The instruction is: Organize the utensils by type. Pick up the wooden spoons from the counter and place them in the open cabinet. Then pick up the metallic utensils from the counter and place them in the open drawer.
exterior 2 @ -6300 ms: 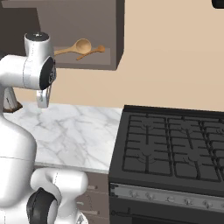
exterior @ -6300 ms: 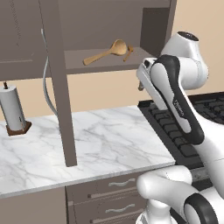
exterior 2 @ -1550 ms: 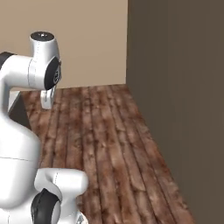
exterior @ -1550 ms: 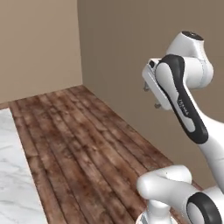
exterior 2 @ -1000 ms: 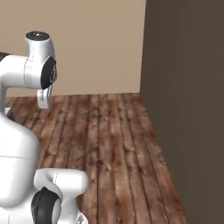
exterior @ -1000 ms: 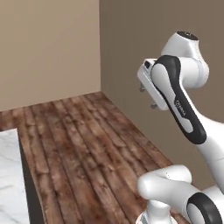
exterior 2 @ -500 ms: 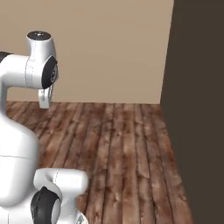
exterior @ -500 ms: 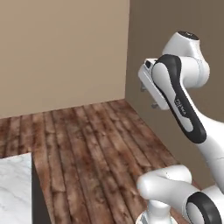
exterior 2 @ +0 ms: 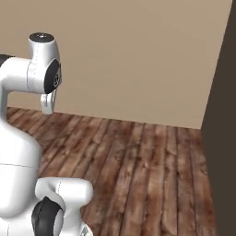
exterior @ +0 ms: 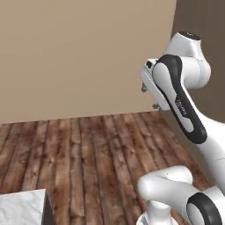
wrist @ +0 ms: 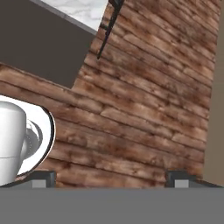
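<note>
Travel between stations is our present step, we judge: our gripper (wrist: pixel 111 176) hangs wide open and empty over wooden floor (exterior: pixel 96 149), one counter (exterior: pixel 22 210) corner is near, and next we must find the metallic utensils

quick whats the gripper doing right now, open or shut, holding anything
Gripper: open, fingers spread wide apart with nothing between them; it is raised over the wood floor.
</note>
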